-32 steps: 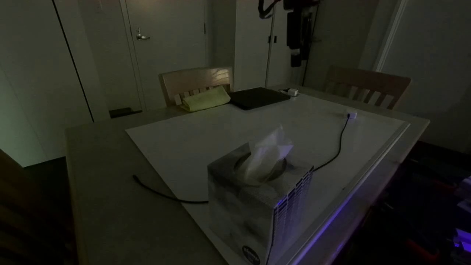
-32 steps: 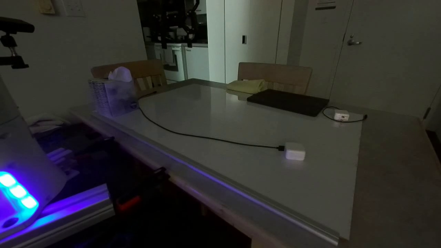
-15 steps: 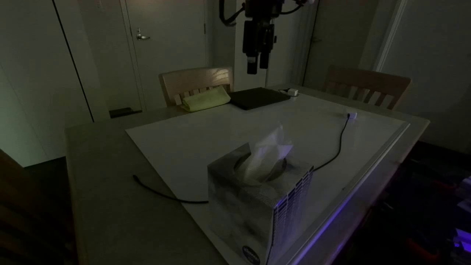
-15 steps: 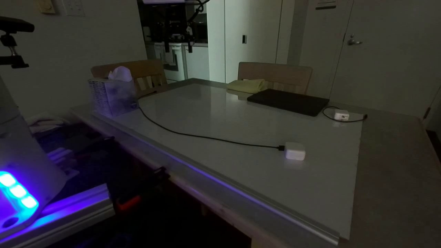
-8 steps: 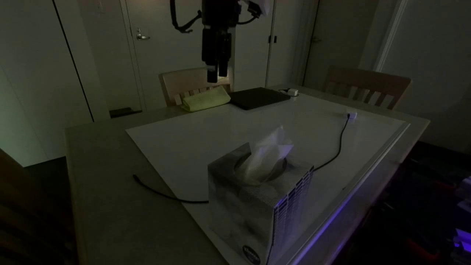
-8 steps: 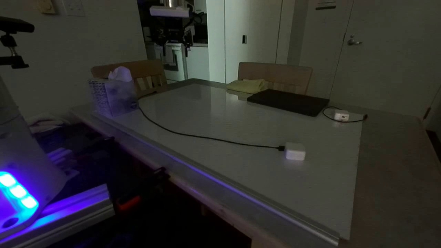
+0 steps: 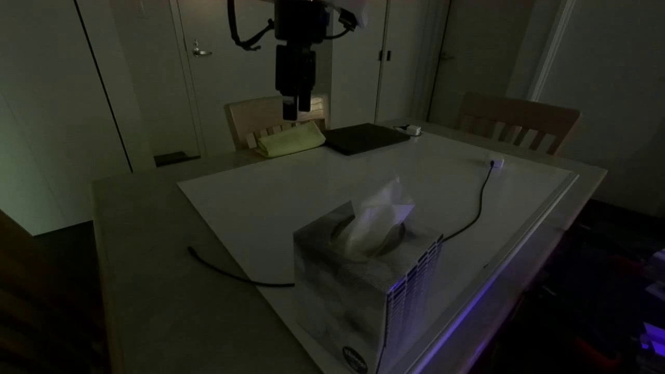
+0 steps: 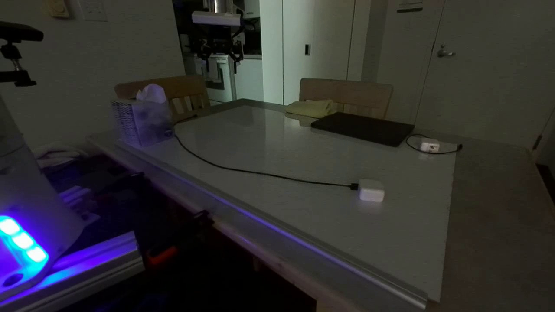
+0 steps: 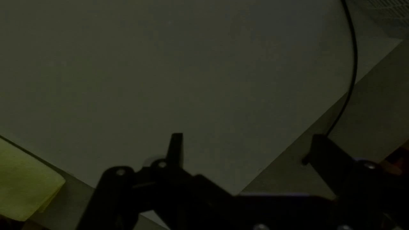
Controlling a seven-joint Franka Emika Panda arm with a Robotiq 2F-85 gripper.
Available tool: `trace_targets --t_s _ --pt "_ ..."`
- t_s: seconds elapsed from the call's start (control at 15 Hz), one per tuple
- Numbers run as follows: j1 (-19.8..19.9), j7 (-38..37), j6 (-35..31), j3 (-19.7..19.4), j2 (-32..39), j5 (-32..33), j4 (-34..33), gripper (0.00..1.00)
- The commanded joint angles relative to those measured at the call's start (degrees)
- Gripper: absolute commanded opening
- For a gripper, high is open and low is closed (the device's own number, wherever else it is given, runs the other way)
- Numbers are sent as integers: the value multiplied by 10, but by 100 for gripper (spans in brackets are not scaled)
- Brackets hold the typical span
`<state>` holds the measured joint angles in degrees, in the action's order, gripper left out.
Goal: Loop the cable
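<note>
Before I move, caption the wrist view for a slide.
Open gripper above the white board; black cable curves along the picture's right, yellow cloth at lower left.

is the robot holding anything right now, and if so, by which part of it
Nothing is held: the jaws stand open and empty, and the cable lies below, across the white board.

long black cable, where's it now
In an exterior view, the long black cable runs across the white board from the nearer white plug, right of centre, past the tissue box at left.
</note>
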<state>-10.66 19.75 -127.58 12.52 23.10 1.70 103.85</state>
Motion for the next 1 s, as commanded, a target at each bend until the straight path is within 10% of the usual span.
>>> trace_targets --t_s 0.0,0.53,0.93 --pt "-3 17 21 10 47 -5 -58 100" --pt "-31 137 121 49 164 16 -217 100" --pt "-49 40 139 33 165 -8 -220 100"
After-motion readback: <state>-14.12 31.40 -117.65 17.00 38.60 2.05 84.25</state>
